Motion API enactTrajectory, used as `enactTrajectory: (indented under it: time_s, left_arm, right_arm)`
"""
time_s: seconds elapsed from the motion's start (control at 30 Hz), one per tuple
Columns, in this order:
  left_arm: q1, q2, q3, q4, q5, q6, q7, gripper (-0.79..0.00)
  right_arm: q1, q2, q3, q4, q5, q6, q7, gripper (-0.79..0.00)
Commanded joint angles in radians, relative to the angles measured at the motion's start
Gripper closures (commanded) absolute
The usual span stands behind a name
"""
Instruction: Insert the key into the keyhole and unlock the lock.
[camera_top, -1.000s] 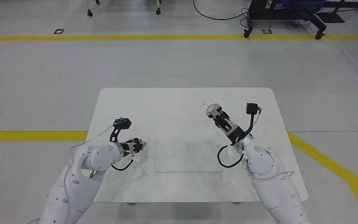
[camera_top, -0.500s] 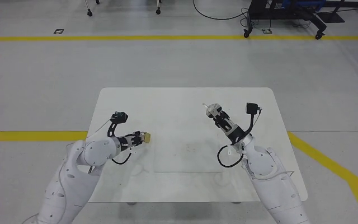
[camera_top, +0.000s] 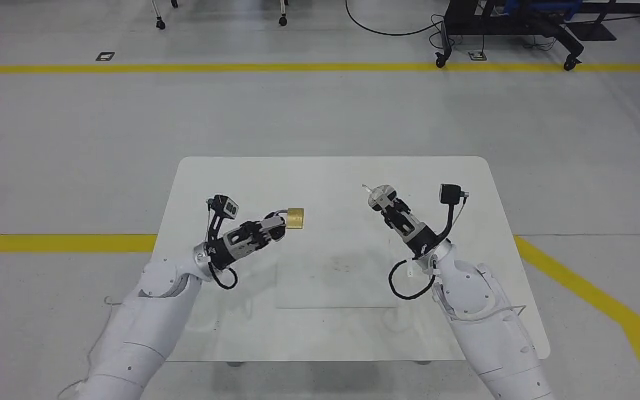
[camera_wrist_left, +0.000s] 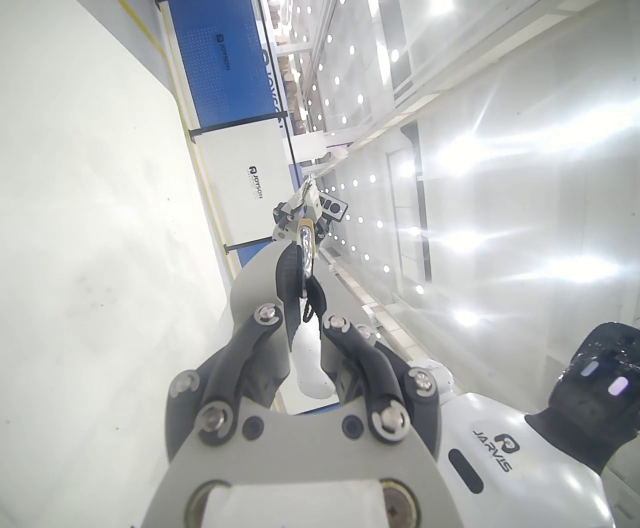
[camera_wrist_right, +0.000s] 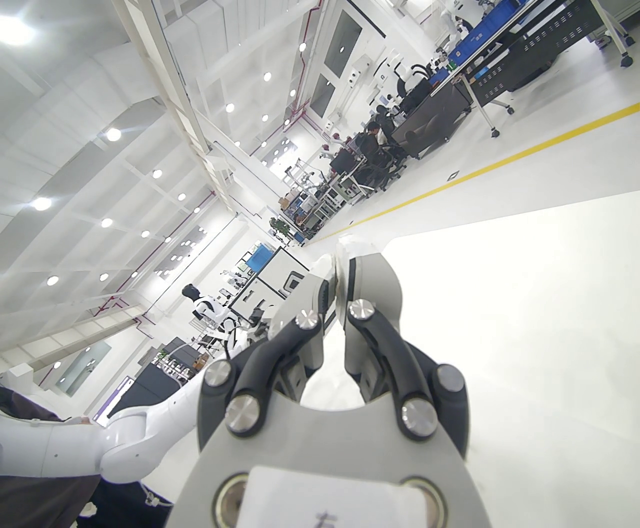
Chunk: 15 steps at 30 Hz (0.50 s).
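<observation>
Since both pincers are loaded and well apart over the table (camera_top: 450, 180), I judge the step in hand is bringing key and keyhole together in the air. The left gripper (camera_top: 279, 224) is clenched on the brass lock (camera_top: 294, 216), about 10 o'clock from table centre. In its wrist view the lock (camera_wrist_left: 305, 242) sits edge-on in that gripper (camera_wrist_left: 300, 272). I can't tell which face carries the keyhole.

The right gripper (camera_top: 381, 198) is at about 1 o'clock from centre, pinched tight on a thin pale sliver. I take that for the key (camera_top: 368, 188), poking out toward 10 o'clock. It's too small to confirm in the wrist view of the right gripper (camera_wrist_right: 340, 280).

The lock lies at about 8 o'clock from the key. I'd hold the lock arm steady and swing the right wrist until blade and keyhole share one line. Then I'd close in slowly. The thin pinch means the key may pivot if pushed off-axis, so I'd twist only once it's fully seated.
</observation>
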Motion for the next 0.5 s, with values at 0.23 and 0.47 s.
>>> enactTrajectory:
  time_s: [0.23, 0.47]
  left_arm:
    - [-0.098, -0.024, 0.067, 0.092, 0.151, -0.122, 0.079, 0.0]
    - [-0.116, -0.036, 0.096, 0.064, 0.193, -0.16, 0.107, 0.0]
  right_arm:
    - [0.002, -0.007, -0.03, 0.004, -0.048, 0.076, -0.028, 0.0]
    - [0.074, -0.04, -0.128, 0.112, 0.051, 0.089, -0.033, 0.0]
